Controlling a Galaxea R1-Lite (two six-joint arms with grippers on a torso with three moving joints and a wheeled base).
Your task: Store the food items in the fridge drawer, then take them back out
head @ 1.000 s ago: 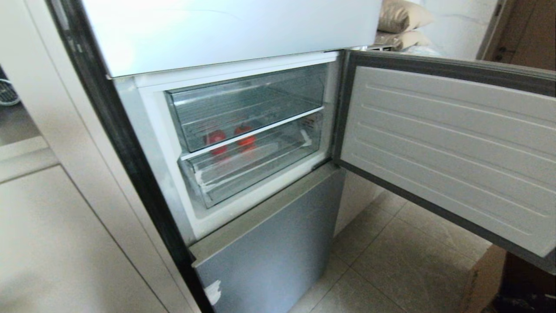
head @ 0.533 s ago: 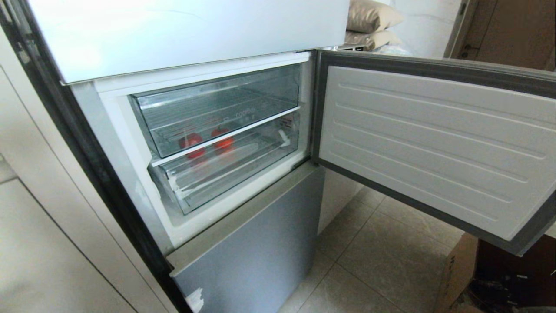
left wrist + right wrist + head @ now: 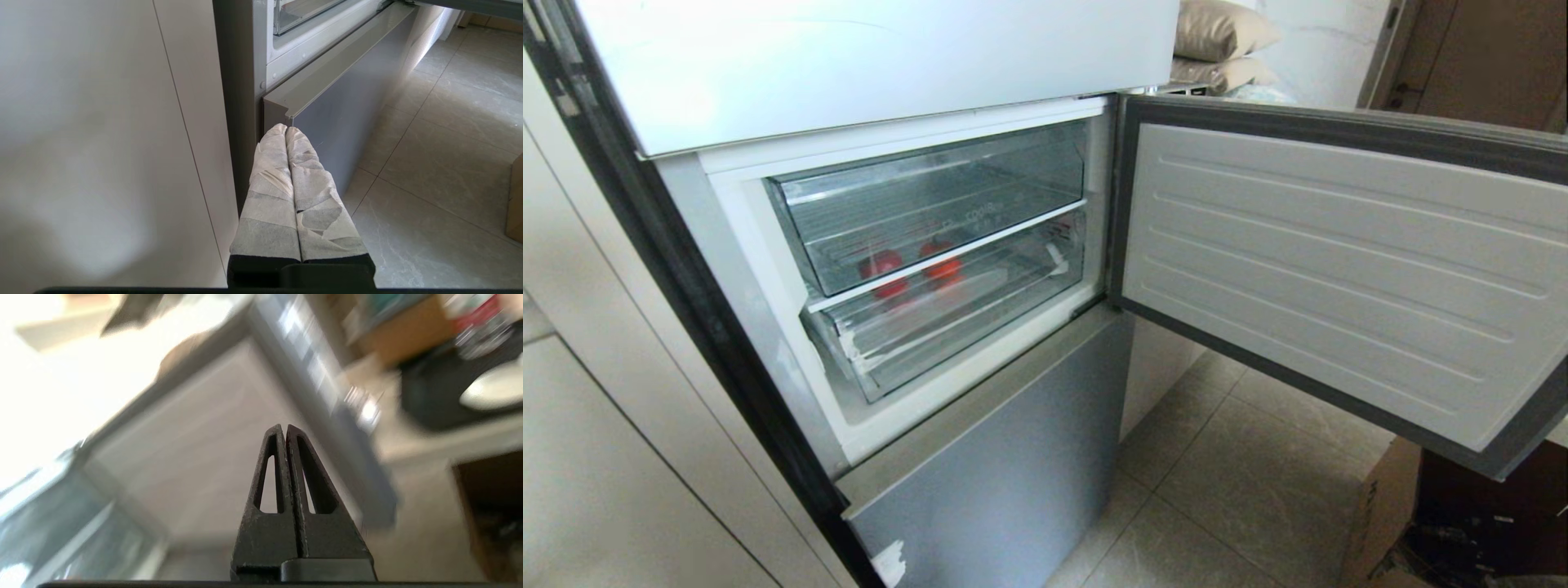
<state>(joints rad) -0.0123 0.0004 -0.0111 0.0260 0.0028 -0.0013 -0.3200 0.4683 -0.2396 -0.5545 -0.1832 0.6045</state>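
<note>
I count two red food items (image 3: 882, 265) (image 3: 942, 260) sitting side by side behind the clear plastic. There are two clear drawers stacked in the open compartment: one upper drawer (image 3: 931, 196) with faint lettering on its front, and one fridge drawer (image 3: 947, 314) below it with white tape scraps at its front corner. One compartment door (image 3: 1339, 269) hangs open. Two pillows (image 3: 1221, 37) are piled beyond the fridge. One cardboard box (image 3: 1380, 514) stands on the floor (only part of it shows). I have two claws: one left claw (image 3: 286, 130), one right claw (image 3: 284, 428).
</note>
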